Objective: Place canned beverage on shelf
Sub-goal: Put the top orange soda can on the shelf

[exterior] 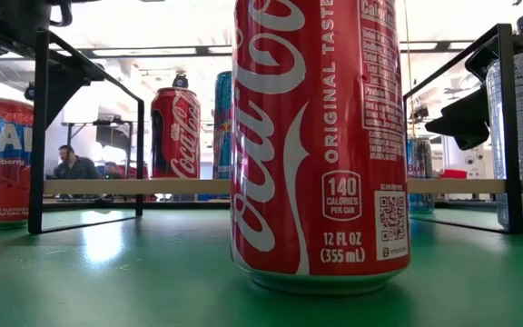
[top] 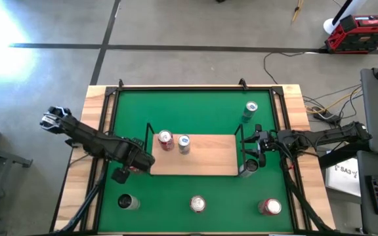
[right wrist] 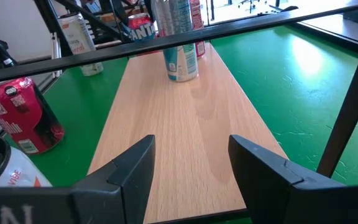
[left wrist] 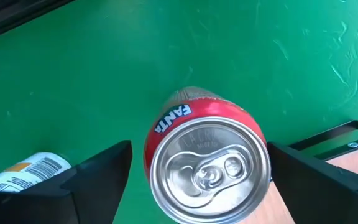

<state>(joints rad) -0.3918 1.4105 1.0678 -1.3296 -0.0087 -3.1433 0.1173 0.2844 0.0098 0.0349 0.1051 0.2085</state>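
Note:
A red Fanta can (left wrist: 207, 165) stands upright on the green mat (top: 195, 111), just off the near left corner of the shelf (top: 209, 157), a light-wood board in a black wire frame. My left gripper (left wrist: 201, 149) is open above it, one finger on either side of the can's top; a strip of mat shows between one finger and the can, and the other finger is very close. A red can (top: 165, 139) and a blue-and-white can (top: 184, 144) stand on the board's left part. My right gripper (right wrist: 191, 162) is open and empty over the board's right end.
A silver can (top: 248, 167) stands by the shelf's right end, beside my right gripper. A teal can (top: 250, 111) stands far right. A white can with a dark top (top: 128, 202), a Coca-Cola can (top: 197, 204) and a red can (top: 270, 207) stand along the near edge. The board's right half is bare.

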